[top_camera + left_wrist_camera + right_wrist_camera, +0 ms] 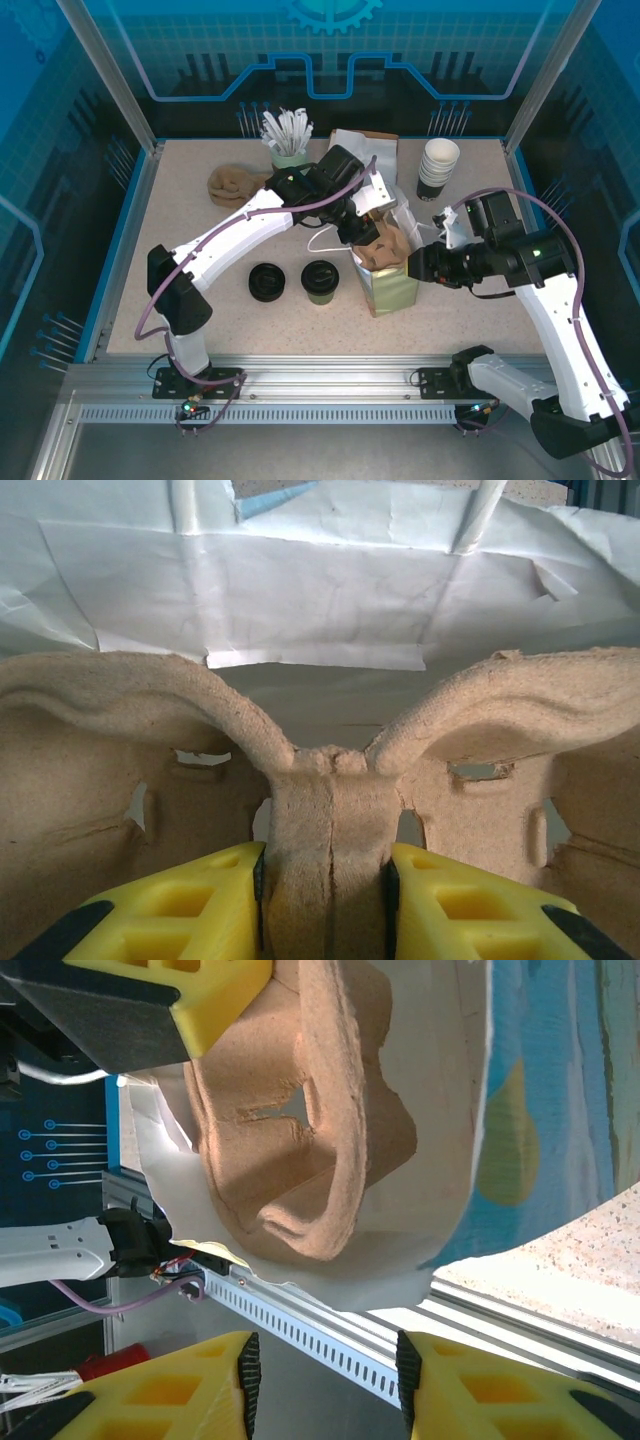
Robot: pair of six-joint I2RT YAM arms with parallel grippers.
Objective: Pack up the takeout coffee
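The left gripper (pixel 325 870) has its yellow fingers (pixel 200 905) clamped on the centre ridge of a pulp cup carrier (pixel 120 710) at the mouth of the paper bag (pixel 392 292). The right gripper (pixel 322 1360) has its fingers apart, with the bag's white edge just past the tips. The takeout coffee (pixel 320 281) stands at the centre of the top view, left of the bag.

The yellow jaws rise from the bottom edge, one on each side, pressed tight against the central post of a pulp cup carrier (pixel 330 820). A thin crack runs down that post. From its top two thick arched ridges spread left and right, with small cut-out slots in the brown walls beneath them. Behind the carrier stands the creased white paper of a bag (pixel 320 590), with two paper handle strips (pixel 185 505) at the top and a sliver of speckled counter (pixel 530 488) beyond
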